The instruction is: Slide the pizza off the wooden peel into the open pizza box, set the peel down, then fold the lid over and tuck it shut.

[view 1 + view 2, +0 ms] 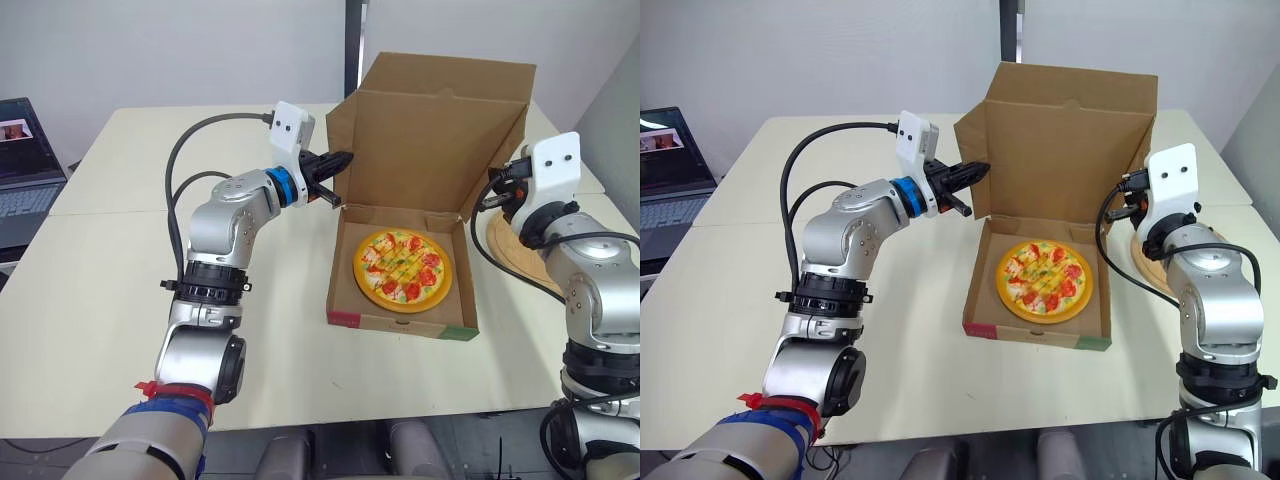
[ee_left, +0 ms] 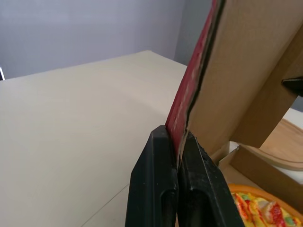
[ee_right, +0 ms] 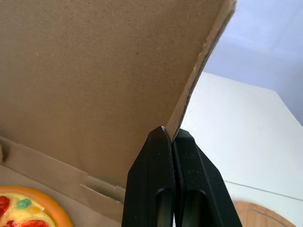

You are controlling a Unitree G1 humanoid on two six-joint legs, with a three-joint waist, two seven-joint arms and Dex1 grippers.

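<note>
1. Left eye view: the pizza [image 1: 402, 270] lies flat inside the box [image 1: 400, 322], which sits mid-surface [image 1: 100, 320]. The lid [image 1: 440, 130] stands upright behind it. The peel [image 1: 508, 248] lies on the surface just right of the box, partly hidden by the right arm. The left pincer [image 1: 343, 158] meets the lid's left edge, and the right pincer [image 1: 495, 192] meets its right edge.
2. Right eye view: same layout. A laptop [image 1: 670, 170] sits at the far left, well apart from the work.
3. Left wrist view: the left pincer is closed, its fingers pinching the thin edge of the lid's side flap.
4. Right wrist view: the right pincer is closed likewise on the opposite flap edge. Pizza and peel show beyond it.
5. Judgement: pizza transfer and peel set-down appear done, so folding the lid is the step in hand. The next move calls for both arms to swing the lid forward and down together with an even grip, then guide the flaps inside the box walls.
6. Hazards: the flaps may catch on the walls or press on the pizza. The peel lies close to the right arm's path.
</note>
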